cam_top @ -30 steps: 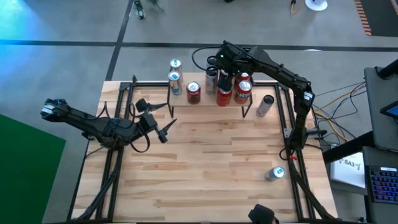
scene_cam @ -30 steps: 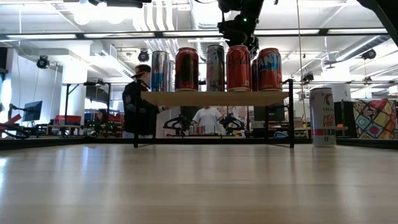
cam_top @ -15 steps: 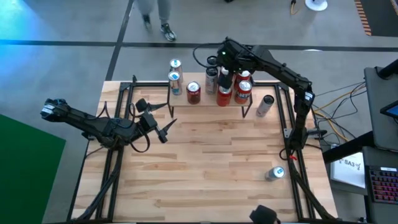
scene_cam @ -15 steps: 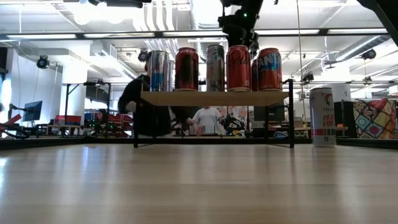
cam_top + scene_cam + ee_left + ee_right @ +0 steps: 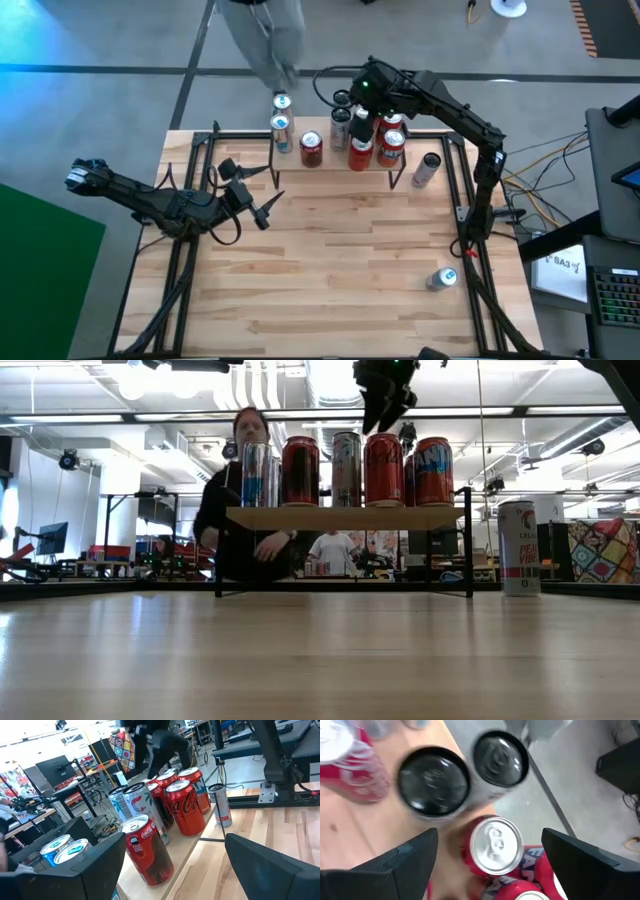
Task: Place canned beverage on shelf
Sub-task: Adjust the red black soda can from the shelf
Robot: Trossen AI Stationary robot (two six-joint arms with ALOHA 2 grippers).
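Note:
The shelf (image 5: 345, 518) stands at the table's far edge with several upright cans on its plank top. Among them are a red cola can (image 5: 384, 469), a tall grey can (image 5: 346, 468) and a red can (image 5: 300, 471). My right gripper (image 5: 385, 400) hangs open and empty above the cans, over the red cola can (image 5: 496, 845); it also shows in the high view (image 5: 370, 95). My left gripper (image 5: 262, 195) is open and empty over the table's left half, pointing at the shelf (image 5: 200, 845).
A white can (image 5: 427, 168) stands on the table right of the shelf. Another can (image 5: 441, 278) sits near the right front. A person (image 5: 245, 490) walks just behind the table's far edge. The bare tabletop (image 5: 340, 260) lies in the middle.
My right gripper has risen from among the cans on the shelf and now hangs clear above them. The cans stand as before. A person has walked along behind the far edge.

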